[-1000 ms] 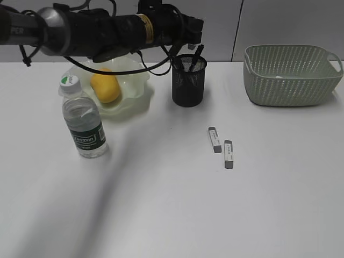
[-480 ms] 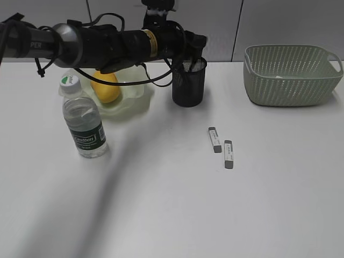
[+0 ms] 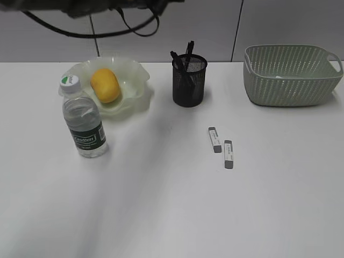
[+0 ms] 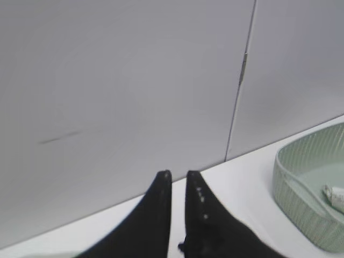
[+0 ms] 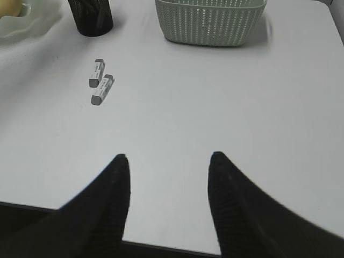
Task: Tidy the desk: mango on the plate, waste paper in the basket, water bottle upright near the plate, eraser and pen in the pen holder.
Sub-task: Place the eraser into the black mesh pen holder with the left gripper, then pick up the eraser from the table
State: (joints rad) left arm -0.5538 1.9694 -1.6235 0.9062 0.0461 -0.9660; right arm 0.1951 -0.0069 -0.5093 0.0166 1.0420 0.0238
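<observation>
Erasers [image 3: 221, 146] lie side by side on the worktop [image 3: 172, 204]; right fingers [image 5: 217, 177] spread, left fingers [image 4: 161, 185] nearly together, empty; pinch one eraser across its narrow width.

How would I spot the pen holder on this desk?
Start at the wavy-rimmed green plate at the back left, then look right toward the woven basket. Between them stands the pen holder: the only black wire-mesh cup, with dark pens poking out.
</observation>
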